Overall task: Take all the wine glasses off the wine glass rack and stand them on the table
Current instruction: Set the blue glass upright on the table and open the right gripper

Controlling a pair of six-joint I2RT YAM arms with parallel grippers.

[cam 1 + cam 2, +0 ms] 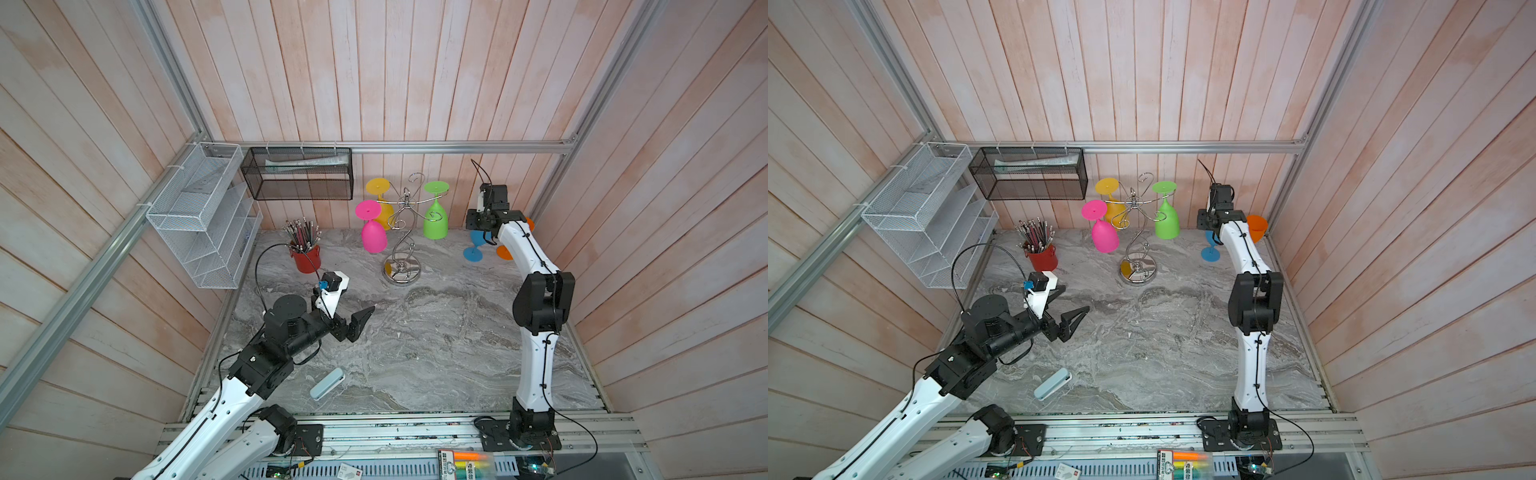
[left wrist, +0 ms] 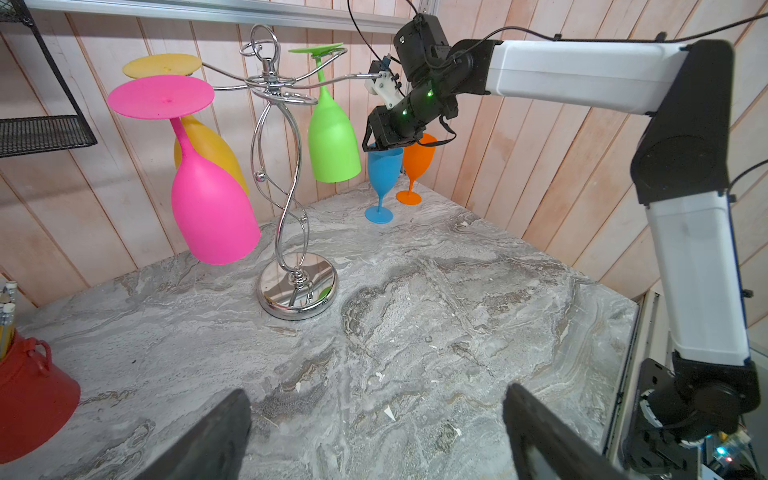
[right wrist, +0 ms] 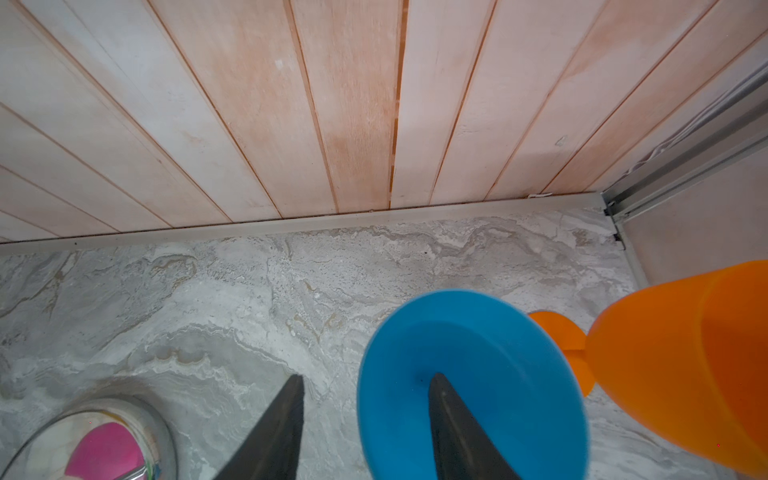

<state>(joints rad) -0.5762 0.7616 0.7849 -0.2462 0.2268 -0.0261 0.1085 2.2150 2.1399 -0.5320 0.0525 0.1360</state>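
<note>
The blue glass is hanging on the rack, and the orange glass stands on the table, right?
No. The blue glass is not hanging on the wine glass rack; it stands upright on the table, as the left wrist view shows. The orange glass does stand on the table, right beside it.

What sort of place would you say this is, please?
Probably a robot test booth staged like a home corner: two robot arms on a metal frame, plank walls, and props such as a wine glass rack and pencil pot.
</note>
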